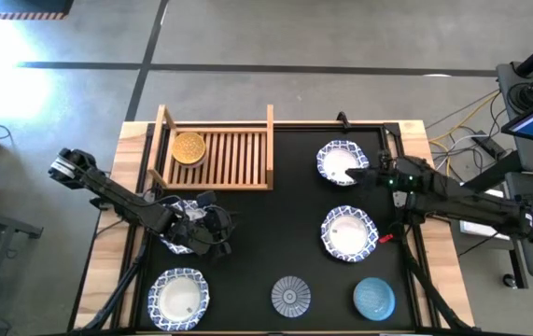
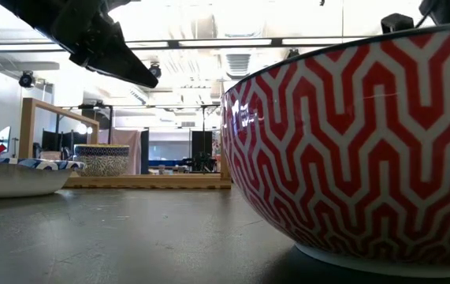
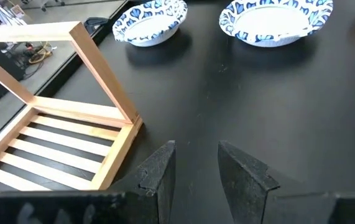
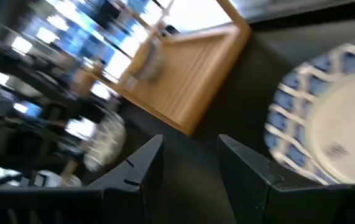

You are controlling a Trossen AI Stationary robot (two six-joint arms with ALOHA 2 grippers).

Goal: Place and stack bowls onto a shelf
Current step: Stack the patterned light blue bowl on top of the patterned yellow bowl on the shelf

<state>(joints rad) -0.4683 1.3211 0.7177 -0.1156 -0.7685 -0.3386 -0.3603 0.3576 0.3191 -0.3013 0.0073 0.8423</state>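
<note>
Since the right gripper (image 4: 186, 158) hangs open and empty beside a white bowl (image 1: 342, 162), probably straddle its rim squarely; left gripper (image 3: 196, 165) is open too.

Both arms reach inward over the table, left gripper (image 3: 196, 171) and right gripper (image 4: 189, 165) apparently parted, empty.

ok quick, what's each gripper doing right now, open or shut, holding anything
Left gripper: open, empty, above the black mat beside the light wooden slatted shelf.
Right gripper: open, empty, beside a wide white bowl with a blue patterned rim.
</note>
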